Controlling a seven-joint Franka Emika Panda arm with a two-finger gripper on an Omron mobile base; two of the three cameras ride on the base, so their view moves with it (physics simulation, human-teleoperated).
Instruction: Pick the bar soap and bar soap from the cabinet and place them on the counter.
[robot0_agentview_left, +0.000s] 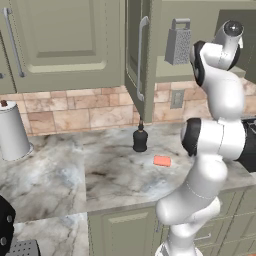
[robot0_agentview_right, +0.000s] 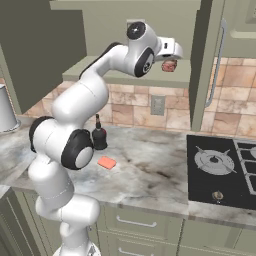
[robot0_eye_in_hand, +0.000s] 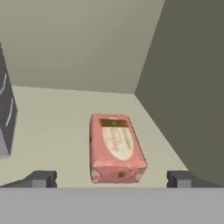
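Observation:
A pink-red bar soap (robot0_eye_in_hand: 116, 148) with a tan label lies on the cabinet shelf (robot0_eye_in_hand: 52, 127), close to the right inner wall. My gripper (robot0_eye_in_hand: 111, 179) is open, with one fingertip standing clear on each side of the bar's near end. From the right base view my hand (robot0_agentview_right: 172, 51) reaches into the open cabinet (robot0_agentview_right: 150, 77) just above that bar soap (robot0_agentview_right: 169, 65). The salmon-orange bar soap (robot0_agentview_left: 161, 160) (robot0_agentview_right: 106, 162) lies flat on the marble counter (robot0_agentview_left: 100, 170) (robot0_agentview_right: 150, 165).
A steel grater (robot0_agentview_left: 177, 42) (robot0_eye_in_hand: 6, 118) stands on the shelf left of the soap. On the counter are a black bottle (robot0_agentview_left: 140, 139) (robot0_agentview_right: 99, 136) and a white paper towel roll. The cabinet door (robot0_agentview_left: 137, 55) hangs open. A black stove top (robot0_agentview_right: 225, 170) lies at right.

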